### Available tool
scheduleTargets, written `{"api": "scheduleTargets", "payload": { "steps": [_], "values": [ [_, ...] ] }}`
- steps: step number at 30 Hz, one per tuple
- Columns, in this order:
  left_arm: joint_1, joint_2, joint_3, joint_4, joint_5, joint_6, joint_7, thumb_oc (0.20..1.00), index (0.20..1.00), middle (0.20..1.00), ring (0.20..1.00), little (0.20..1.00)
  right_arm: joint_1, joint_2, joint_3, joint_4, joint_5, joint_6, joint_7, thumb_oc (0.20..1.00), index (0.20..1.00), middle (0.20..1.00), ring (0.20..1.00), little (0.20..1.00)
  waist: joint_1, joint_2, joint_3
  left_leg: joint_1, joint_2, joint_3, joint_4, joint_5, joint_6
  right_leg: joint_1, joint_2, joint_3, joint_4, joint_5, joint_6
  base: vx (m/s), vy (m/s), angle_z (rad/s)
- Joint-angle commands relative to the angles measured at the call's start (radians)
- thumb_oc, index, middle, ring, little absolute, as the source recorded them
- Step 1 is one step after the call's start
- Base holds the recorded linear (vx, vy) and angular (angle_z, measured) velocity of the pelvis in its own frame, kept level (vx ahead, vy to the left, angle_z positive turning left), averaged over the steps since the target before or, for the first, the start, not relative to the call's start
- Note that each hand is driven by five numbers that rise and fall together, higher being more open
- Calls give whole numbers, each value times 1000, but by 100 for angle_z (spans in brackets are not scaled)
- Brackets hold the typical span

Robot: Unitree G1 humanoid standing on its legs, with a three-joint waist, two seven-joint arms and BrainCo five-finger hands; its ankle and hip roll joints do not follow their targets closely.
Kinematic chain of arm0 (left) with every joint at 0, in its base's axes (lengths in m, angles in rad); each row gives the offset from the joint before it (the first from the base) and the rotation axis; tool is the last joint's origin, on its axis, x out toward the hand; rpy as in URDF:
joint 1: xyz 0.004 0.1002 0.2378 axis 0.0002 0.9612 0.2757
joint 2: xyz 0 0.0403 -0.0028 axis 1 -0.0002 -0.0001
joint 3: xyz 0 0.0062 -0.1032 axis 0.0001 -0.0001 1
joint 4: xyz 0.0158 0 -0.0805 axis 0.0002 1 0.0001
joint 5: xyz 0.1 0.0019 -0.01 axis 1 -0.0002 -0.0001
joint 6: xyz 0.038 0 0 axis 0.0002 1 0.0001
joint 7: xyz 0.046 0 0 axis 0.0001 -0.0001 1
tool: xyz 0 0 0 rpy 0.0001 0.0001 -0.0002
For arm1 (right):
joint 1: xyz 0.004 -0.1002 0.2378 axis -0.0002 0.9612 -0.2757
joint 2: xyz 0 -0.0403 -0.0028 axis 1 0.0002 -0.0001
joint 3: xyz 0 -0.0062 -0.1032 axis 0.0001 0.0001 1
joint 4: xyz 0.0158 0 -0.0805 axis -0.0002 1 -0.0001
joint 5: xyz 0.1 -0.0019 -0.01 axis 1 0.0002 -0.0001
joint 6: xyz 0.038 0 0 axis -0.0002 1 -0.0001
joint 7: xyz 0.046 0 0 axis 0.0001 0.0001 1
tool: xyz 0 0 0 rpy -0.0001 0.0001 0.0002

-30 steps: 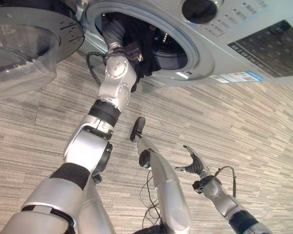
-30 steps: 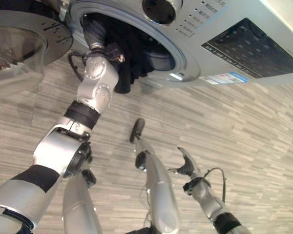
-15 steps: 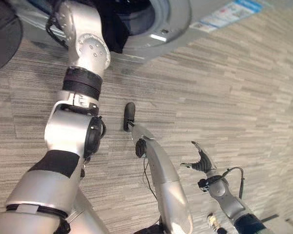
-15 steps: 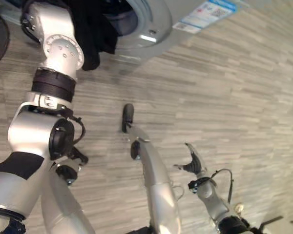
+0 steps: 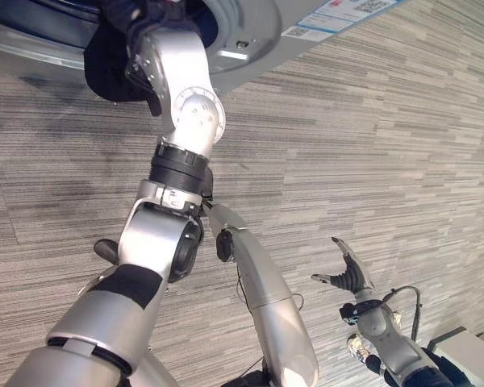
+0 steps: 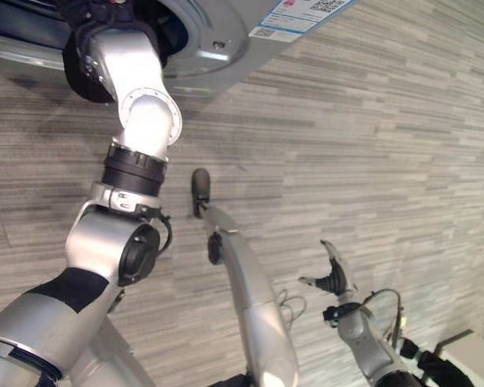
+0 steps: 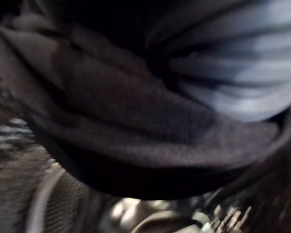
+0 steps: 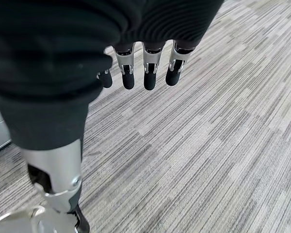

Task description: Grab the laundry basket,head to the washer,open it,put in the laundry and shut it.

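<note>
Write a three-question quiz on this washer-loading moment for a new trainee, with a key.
1. True or false: the right robot hand holds laundry.
2. Where does the left arm reach? A) into the washer opening B) down to the carpeted floor C) into a basket
3. Fill in: the cloth hanging at the washer's mouth is ____ in colour.

Key: 1 false, it hangs open and empty over the floor; 2 A; 3 dark.

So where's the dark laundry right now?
The dark cloth laundry hangs at the silver washer's round opening, at the top left of both eye views, bunched around the left arm's wrist.
</note>
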Motion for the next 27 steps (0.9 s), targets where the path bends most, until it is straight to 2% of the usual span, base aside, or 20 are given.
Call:
{"api": "scheduleTargets", "payload": {
  "steps": [1, 2, 3, 4, 5, 6, 7, 8, 9, 10, 12, 15, 18, 19, 26, 27],
  "values": [
    [-53, -20, -43, 4, 71, 9, -18, 200, 200, 200, 200, 200, 90, -90, -23, -54, 14, -11, -37, 1000, 1000, 1000, 1000, 1000, -43, -21, -34, -92, 85, -126, 79, 3, -2, -17, 43, -45, -12, -110, 112, 53, -85, -33],
    [-75, 32, -13, 80, 58, 18, 24, 200, 200, 200, 200, 200, 88, -94, -24, -71, 22, -26, -44, 1000, 1000, 1000, 1000, 1000, -45, -36, -42, -105, 111, -146, 102, 0, -8, -20, 60, -49, -12, -108, 112, 47, -85, -41],
    [-82, 36, -10, 86, 57, 18, 22, 200, 200, 200, 200, 200, 86, -95, -22, -72, 23, -26, -44, 1000, 1000, 1000, 1000, 1000, -47, -36, -41, -110, 113, -147, 106, 1, -6, -22, 61, -51, -14, -105, 110, 61, -121, -47],
    [-149, 158, 0, 208, 76, 54, 63, 200, 200, 200, 200, 200, 71, -103, -22, -76, 40, -52, -43, 1000, 1000, 1000, 1000, 1000, -55, -45, -51, -121, 137, -166, 120, 5, -14, -24, 76, -57, -14, -103, 110, 49, -62, -23],
    [-169, 240, -16, 243, 138, 83, 92, 200, 200, 200, 200, 200, 80, -112, -37, -85, 49, -74, -41, 1000, 1000, 1000, 1000, 1000, -59, -45, -58, -116, 148, -171, 122, 9, -20, -22, 82, -59, -9, -104, 114, 48, -66, -12],
    [-177, 246, -15, 247, 144, 87, 99, 200, 200, 200, 200, 200, 76, -113, -34, -87, 50, -76, -40, 1000, 1000, 1000, 1000, 1000, -62, -48, -57, -118, 150, -170, 123, 12, -19, -23, 83, -60, -12, -101, 111, 49, -38, -8],
    [-232, 396, -203, 373, 364, 265, 26, 200, 200, 200, 200, 200, 108, -155, -61, -84, 96, -119, -9, 1000, 1000, 1000, 1000, 1000, -77, -42, -68, -116, 169, -180, 129, 18, -30, -15, 88, -65, -11, -107, 115, 24, -37, -10],
    [-241, 467, -308, 444, 473, 324, -14, 200, 200, 200, 200, 200, 121, -179, -88, -98, 112, -136, 5, 1000, 1000, 1000, 1000, 1000, -79, -40, -68, -116, 176, -185, 132, 32, -30, -10, 88, -69, -12, -105, 113, 22, -37, -10],
    [-250, 468, -313, 452, 475, 325, -18, 200, 200, 200, 200, 200, 121, -177, -88, -102, 114, -137, 8, 1000, 1000, 1000, 1000, 1000, -79, -44, -66, -118, 176, -185, 132, 35, -29, -10, 88, -70, -15, -103, 111, -4, -7, -24],
    [-274, 546, -415, 528, 550, 368, -63, 200, 200, 200, 200, 200, 144, -203, -131, -111, 126, -147, 19, 1000, 1000, 1000, 1000, 1000, -68, -28, -65, -112, 184, -189, 124, 47, -32, -4, 87, -73, -14, -110, 111, 3, -19, -37],
    [-285, 565, -436, 567, 531, 370, -97, 200, 200, 200, 200, 200, 141, -181, -155, -92, 152, -150, 17, 1000, 1000, 1000, 1000, 1000, -46, -3, -63, -114, 182, -192, 113, 59, -27, 0, 82, -86, -11, -120, 102, 2, -68, -17],
    [-252, 536, -408, 580, 536, 370, -96, 200, 200, 200, 200, 200, 133, -174, -139, -89, 164, -162, 19, 1000, 1000, 1000, 1000, 1000, -25, 16, -60, -122, 167, -201, 96, 67, -26, -4, 68, -102, -9, -121, 101, -13, -43, 28],
    [-239, 528, -401, 578, 550, 370, -88, 200, 200, 200, 200, 200, 130, -176, -130, -90, 161, -164, 20, 1000, 1000, 1000, 1000, 1000, -23, 21, -61, -127, 161, -201, 92, 70, -27, -6, 63, -106, -10, -120, 101, -14, 6, 17],
    [-234, 499, -391, 579, 545, 369, -80, 200, 200, 200, 200, 200, 116, -186, -105, -90, 179, -172, 24, 1000, 1000, 1000, 1000, 1000, -13, 26, -57, -133, 149, -199, 82, 73, -31, -8, 52, -112, -12, -123, 97, -17, 24, 7],
    [-249, 489, -395, 586, 544, 374, -81, 200, 200, 200, 200, 200, 108, -194, -92, -84, 188, -181, 29, 1000, 1000, 1000, 1000, 1000, -16, 26, -54, -135, 137, -196, 72, 73, -32, -8, 43, -115, -14, -122, 97, -8, 20, 7],
    [-266, 485, -404, 588, 536, 374, -87, 395, 395, 395, 395, 395, 102, -206, -84, -76, 194, -185, 35, 1000, 1000, 1000, 1000, 1000, -18, 29, -54, -138, 125, -195, 60, 74, -33, -8, 36, -118, -21, -121, 96, -13, 57, 5]
  ]
}}
